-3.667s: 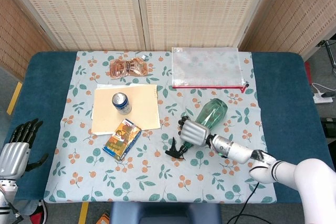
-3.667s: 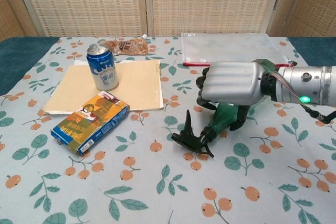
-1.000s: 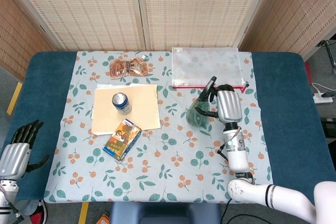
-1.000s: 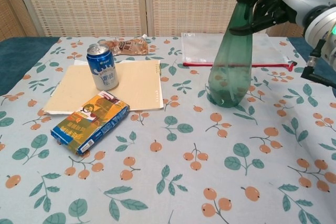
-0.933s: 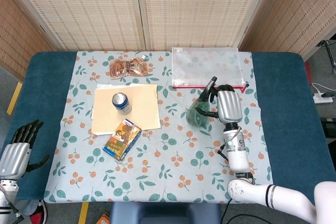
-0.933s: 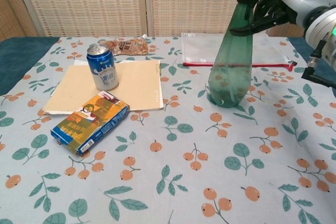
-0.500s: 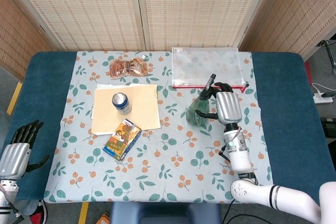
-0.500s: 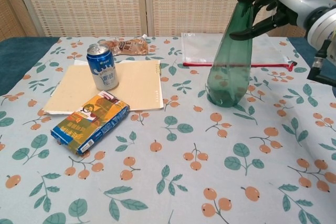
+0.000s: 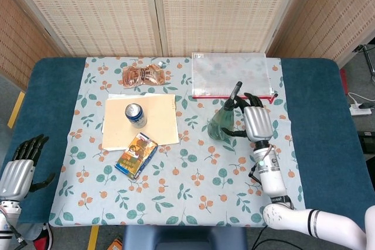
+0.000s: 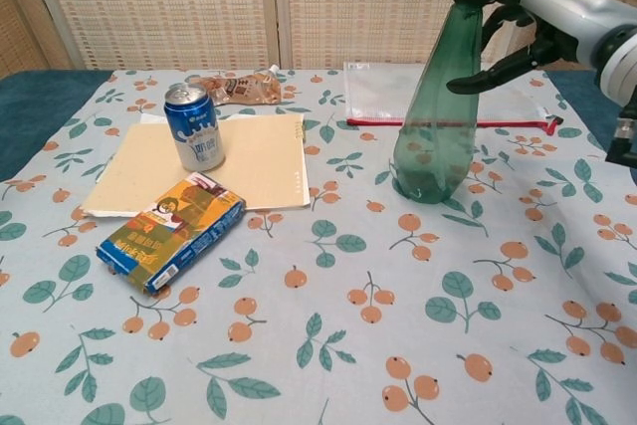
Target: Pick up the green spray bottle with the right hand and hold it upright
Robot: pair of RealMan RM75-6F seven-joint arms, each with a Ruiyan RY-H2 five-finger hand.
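Observation:
The translucent green spray bottle stands upright on its base on the floral tablecloth, its black trigger head at the top. My right hand is just to its right at neck height. Its fingers are spread apart, with the fingertips still close against the neck and shoulder, and it has no closed grip on the bottle. My left hand is held above the table's left end with its fingers extended and nothing in it.
A blue can stands on a beige folder. A snack box lies in front of it, and a brown pouch lies at the back. A clear zip bag with a red edge is behind the bottle.
Earlier the right hand lifted the lying bottle and set it upright. Over the last second its fingers have spread off the neck and the hand has drifted slightly right.

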